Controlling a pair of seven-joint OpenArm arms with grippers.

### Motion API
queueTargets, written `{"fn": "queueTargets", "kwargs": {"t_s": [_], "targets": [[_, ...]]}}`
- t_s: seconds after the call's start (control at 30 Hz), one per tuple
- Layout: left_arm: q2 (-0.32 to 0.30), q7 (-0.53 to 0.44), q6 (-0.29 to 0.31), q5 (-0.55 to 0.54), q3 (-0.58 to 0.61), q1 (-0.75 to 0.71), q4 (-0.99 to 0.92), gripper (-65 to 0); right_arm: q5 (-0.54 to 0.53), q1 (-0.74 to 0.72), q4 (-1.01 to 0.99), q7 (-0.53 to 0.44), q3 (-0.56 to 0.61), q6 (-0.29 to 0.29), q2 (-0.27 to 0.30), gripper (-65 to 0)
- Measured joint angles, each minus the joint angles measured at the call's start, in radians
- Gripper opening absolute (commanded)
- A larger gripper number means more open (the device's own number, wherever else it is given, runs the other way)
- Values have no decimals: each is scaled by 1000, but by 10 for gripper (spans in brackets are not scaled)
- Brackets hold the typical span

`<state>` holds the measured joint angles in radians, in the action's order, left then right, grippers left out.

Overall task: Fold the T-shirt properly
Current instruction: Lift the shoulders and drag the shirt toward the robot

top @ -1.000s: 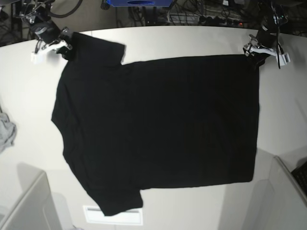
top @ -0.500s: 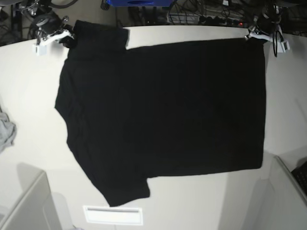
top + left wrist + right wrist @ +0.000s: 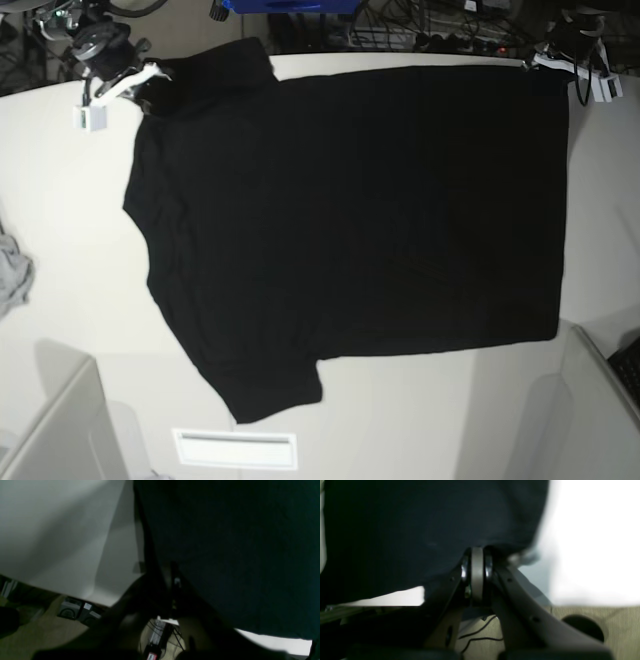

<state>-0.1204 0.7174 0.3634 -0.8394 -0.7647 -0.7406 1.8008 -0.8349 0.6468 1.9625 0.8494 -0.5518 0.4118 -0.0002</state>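
Black fabric of the T-shirt [image 3: 350, 230] now lies higher up the table [image 3: 60, 180], dragged toward its far edge. The left gripper [image 3: 556, 60] has just pinched its far corner; the right gripper [image 3: 140, 85] keeps pinching the far sleeve, readying a fold.

Black arms, white jaws

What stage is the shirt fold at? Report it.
Done: the T-shirt lies spread flat, plain side up, on the table. In hand: the right end effector and left end effector each grip a far corner. Left: no fold shows yet.
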Motion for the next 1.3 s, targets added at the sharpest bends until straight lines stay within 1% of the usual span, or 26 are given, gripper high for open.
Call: {"fn": "queueTargets", "kwargs": {"t_s": [0.07, 0.13, 0.2, 0.27, 0.33, 0.4, 0.43, 0.53, 0.7, 0.77, 1.03, 1.17, 1.23, 1.27, 1.3], "targets": [[4, 106, -1, 3, -13, 35, 7, -650, -2, -24, 8, 14, 21, 0, 0, -650], [13, 181, 2, -7, -32, 78, 20, -650, -3, -51, 8, 12, 29, -1, 0, -650], [24, 241, 3, -6, -74, 119, 33, -650, 3, -75, 8, 28, 28, -1, 0, -650], [41, 281, 0, -3, -124, 155, 42, -650, 5, -119, 7, 76, 23, -4, 0, -650], [45, 340, 0, 0, -149, 177, 44, -650, 3, -158, 8, 91, 21, -4, 0, -650], [47, 366, 0, 1, -167, 201, 44, -650, 6, -203, 5, 132, 21, -10, 0, -650], [47, 375, 0, 1, -176, 214, 44, -650, 9, -230, 3, 146, 21, -26, 0, -650], [45, 374, 1, 0, -192, 231, 44, -650, 5, -299, -23, 146, 24, -76, 0, -650], [48, 375, -2, 0, -193, 252, 40, -650, 9, -383, -101, 151, 27, -109, 2, -650], [58, 375, -74, 6, -197, 276, 33, -650, 10, -426, -147, 179, 28, -117, 3, -650], [62, 372, -87, 5, -197, 366, -59, -650, 16, -543, -311, 192, 29, -117, 6, -650], [63, 373, -87, 5, -197, 389, -72, -650, 16, -580, -333, 192, 29, -117, 5, -650], [62, 373, -138, 4, -197, 400, -72, -650, 16, -597, -333, 192, 28, -117, 6, -650], [62, 374, -158, 5, -197, 406, -72, -650, 16, -609, -333, 192, 28, -130, 6, -650], [63, 374, -158, 4, -197, 411, -72, -650, 15, -621, -333, 192, 29, -159, 6, -650]]}}
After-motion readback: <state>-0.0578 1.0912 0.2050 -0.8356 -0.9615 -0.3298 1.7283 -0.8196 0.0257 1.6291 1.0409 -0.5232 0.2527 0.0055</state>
